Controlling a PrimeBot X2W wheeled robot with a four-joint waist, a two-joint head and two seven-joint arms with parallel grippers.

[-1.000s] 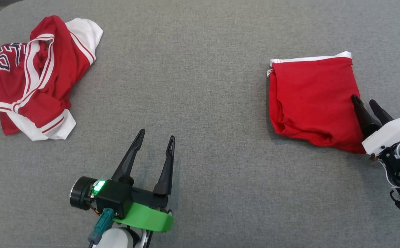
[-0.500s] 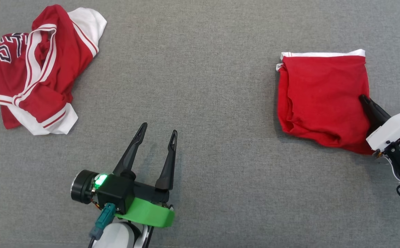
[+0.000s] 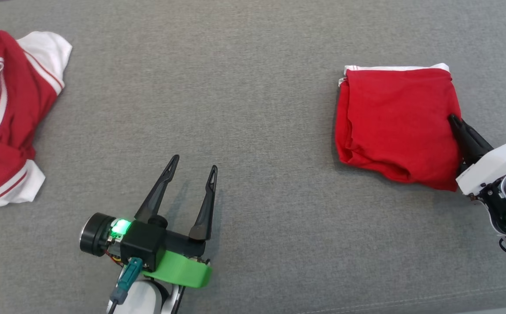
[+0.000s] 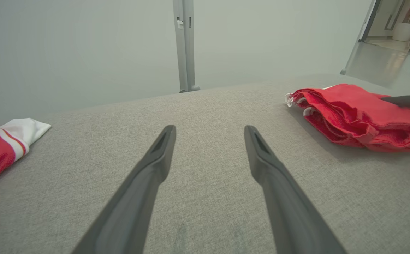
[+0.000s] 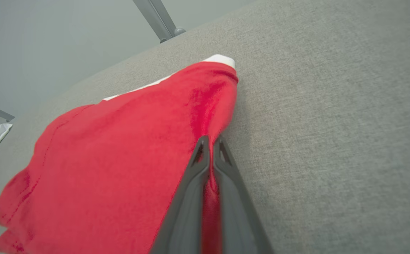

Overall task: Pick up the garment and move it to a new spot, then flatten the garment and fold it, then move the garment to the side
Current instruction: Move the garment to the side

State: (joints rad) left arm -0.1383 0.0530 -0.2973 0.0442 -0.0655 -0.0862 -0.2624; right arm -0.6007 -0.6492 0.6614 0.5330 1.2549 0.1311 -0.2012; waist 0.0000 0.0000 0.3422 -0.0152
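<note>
Right hand (image 3: 453,118) is clamped shut on the folded red garment (image 3: 396,122). The wrist cam shows both fingers (image 5: 192,183) pressed together with a strip of red cloth pinched between them, right at the garment's right-hand edge. It comes in low from the lower right corner of my head view, fingers angled up and to the left, with the white wrist housing (image 3: 492,168) behind it and off the cloth.

The garment itself is a compact rectangle, red with a thin white band along the far edge, lying on the right part of the grey surface (image 3: 253,87). The near-left corner looks a bit lumpy with layers peeking out, but I'd call the fold done. So by my read the pickup, flatten and fold are finished, and what's left is the last bit — getting it off to the side and letting go. With a grip on one edge only, I reckon it'll slide more than lift, and the layers could splay.

Left hand (image 3: 192,163) is wide open and holding nothing. It hovers over bare surface at the lower middle, fingers pointing away from the robot, well apart from the garment.

Further out, a second red-and-white jersey (image 3: 4,109) sits crumpled at the far left edge — neither hand is anywhere near it.
</note>
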